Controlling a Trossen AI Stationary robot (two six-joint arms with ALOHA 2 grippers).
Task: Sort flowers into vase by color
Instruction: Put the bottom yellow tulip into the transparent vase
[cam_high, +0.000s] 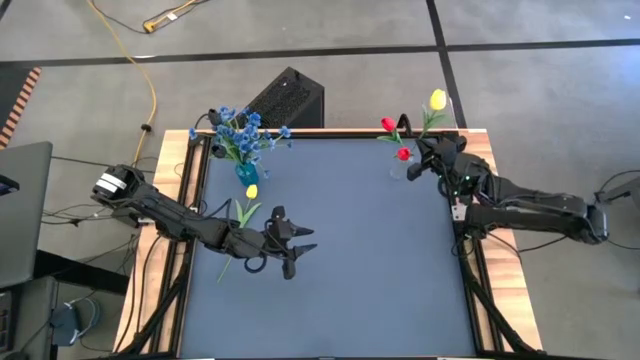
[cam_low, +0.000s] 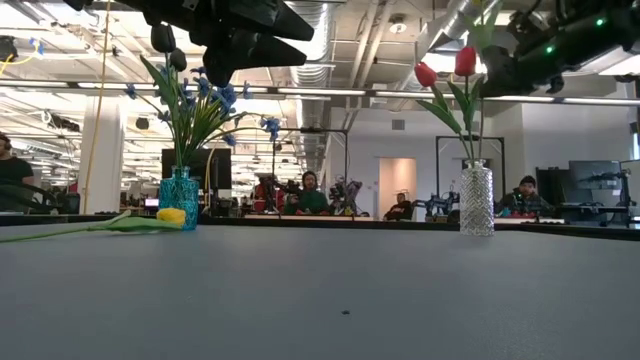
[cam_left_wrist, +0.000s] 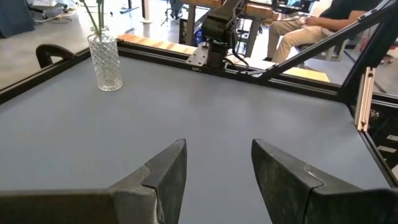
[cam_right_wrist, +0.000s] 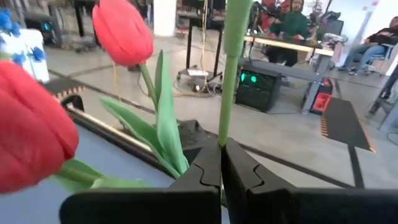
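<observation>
The right hand (cam_right_wrist: 221, 163) is held above the far right corner of the bench (cam_high: 350, 250), beside the clear vase (cam_low: 477, 200), its fingers clamped together on the green stem of a yellow tulip (cam_high: 437, 99). That tulip's head sticks out past the bench's far edge in the high view. The clear vase holds two red tulips (cam_low: 445, 68) with long green leaves, and it stands upright on the bench just under the right hand.

The left hand (cam_high: 300, 250) hovers over the left half of the bench, its two dark fingers (cam_left_wrist: 168, 171) spread apart with nothing between them, pointing across the bare surface toward the right arm's base.

At the far left corner a blue vase (cam_low: 180, 198) stands upright with a bunch of blue flowers (cam_high: 240, 130) fanning out of it. A second yellow tulip (cam_low: 170, 215) lies flat on the bench just in front of the blue vase, its head near the vase and its leafy stem running toward the left arm.

Beyond the bench, in the low view, several people (cam_low: 310, 195) sit at desks in the room behind
</observation>
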